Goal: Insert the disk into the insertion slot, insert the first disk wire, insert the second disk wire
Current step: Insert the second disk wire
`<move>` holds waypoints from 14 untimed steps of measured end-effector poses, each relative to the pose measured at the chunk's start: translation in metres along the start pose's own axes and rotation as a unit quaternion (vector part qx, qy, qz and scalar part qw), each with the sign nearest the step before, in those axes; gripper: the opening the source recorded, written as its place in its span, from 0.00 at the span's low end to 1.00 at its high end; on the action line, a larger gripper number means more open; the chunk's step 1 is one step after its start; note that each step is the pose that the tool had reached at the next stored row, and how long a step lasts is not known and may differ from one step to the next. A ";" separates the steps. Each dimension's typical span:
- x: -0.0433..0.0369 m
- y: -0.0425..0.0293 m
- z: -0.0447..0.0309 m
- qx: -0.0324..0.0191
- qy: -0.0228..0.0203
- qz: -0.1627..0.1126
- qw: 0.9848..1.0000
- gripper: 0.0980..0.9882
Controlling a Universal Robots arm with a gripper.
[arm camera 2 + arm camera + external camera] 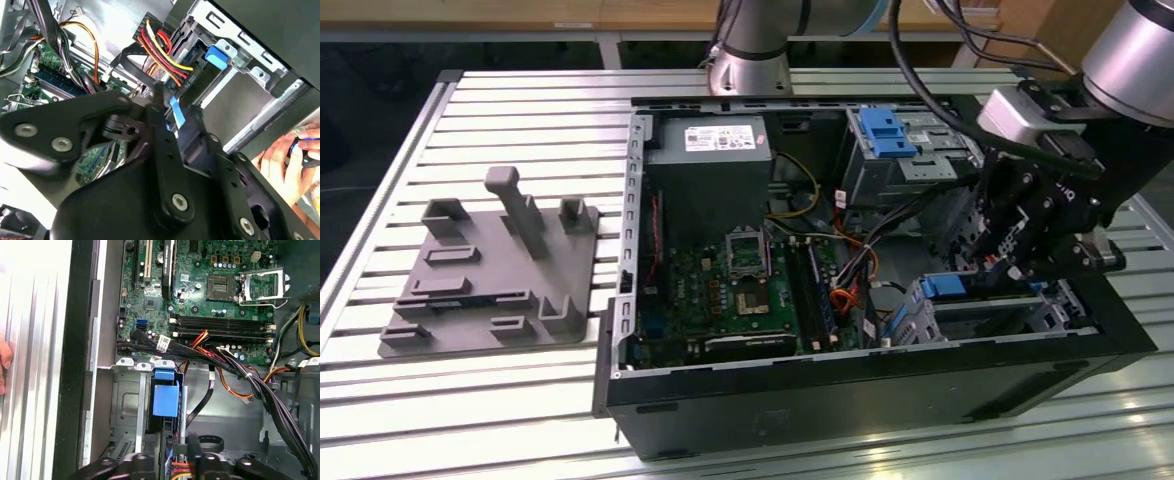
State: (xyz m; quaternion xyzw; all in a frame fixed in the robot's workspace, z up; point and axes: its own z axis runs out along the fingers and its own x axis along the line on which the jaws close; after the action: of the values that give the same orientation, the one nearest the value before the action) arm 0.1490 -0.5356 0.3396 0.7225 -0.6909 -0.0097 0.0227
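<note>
Slatted aluminium tabletop (pixel 507 400) carries an open desktop PC case (pixel 854 400) and, well apart toward the exterior view's left, a grey fixture plate (pixel 487 280). Down at the case's near corner, the disk (pixel 165 399) sits inside the insertion slot (pixel 125 412), blue carrier handle outward. The gripper (pixel 1014 255) hangs just above it, its jaws opening beside a power connector (pixel 157 35) with red, yellow and black wires. That plug looks small, stiff and light, its wires springy; best held by the hard shell. A black cable bundle (pixel 250 380) crowds the cage, and a person's hand (pixel 280 160) rests outside the case wall.
</note>
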 end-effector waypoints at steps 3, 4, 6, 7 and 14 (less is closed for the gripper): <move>0.0001 0.0004 -0.0084 0.000 0.000 0.000 1.000 0.33; 0.0001 0.0006 -0.0122 0.000 0.000 0.000 1.000 0.33; 0.0000 0.0010 -0.0207 0.000 0.000 0.000 1.000 0.33; 0.0000 0.0012 -0.0253 0.000 0.000 0.000 1.000 0.33; 0.0005 0.0002 -0.0471 0.000 0.000 0.000 1.000 0.33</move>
State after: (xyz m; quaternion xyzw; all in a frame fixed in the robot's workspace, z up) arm 0.1510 -0.5351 0.3867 0.7225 -0.6910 -0.0097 0.0224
